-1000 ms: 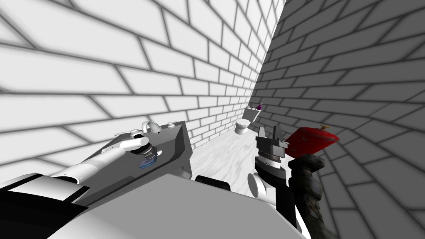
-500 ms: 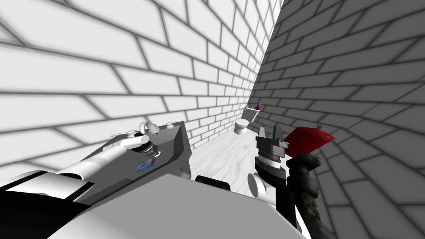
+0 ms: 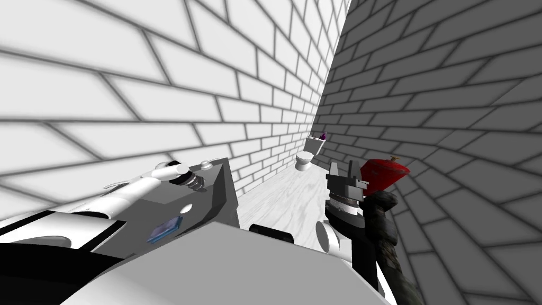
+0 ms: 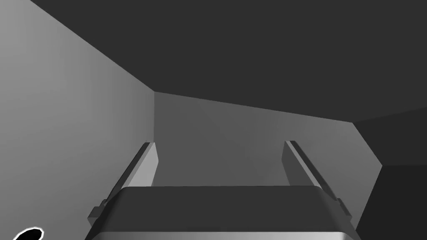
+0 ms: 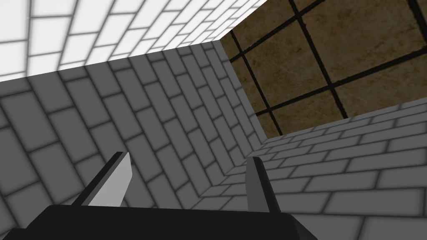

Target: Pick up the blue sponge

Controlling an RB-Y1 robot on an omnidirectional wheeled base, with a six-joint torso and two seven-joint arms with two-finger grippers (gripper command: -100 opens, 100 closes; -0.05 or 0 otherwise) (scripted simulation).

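Left claw (image 4: 219, 143) is hanging wide and empty over the sink (image 3: 153, 209), well apart from the sponge (image 3: 164, 230) lying there; the grasp is not yet done. Right claw (image 3: 343, 169) is waiting, also wide.

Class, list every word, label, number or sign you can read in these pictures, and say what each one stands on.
None: no word, label, number or sign can be read in any view.
The blue sponge, the grey sink it lies in, the red object, the toilet and the brick walls bear no lettering.
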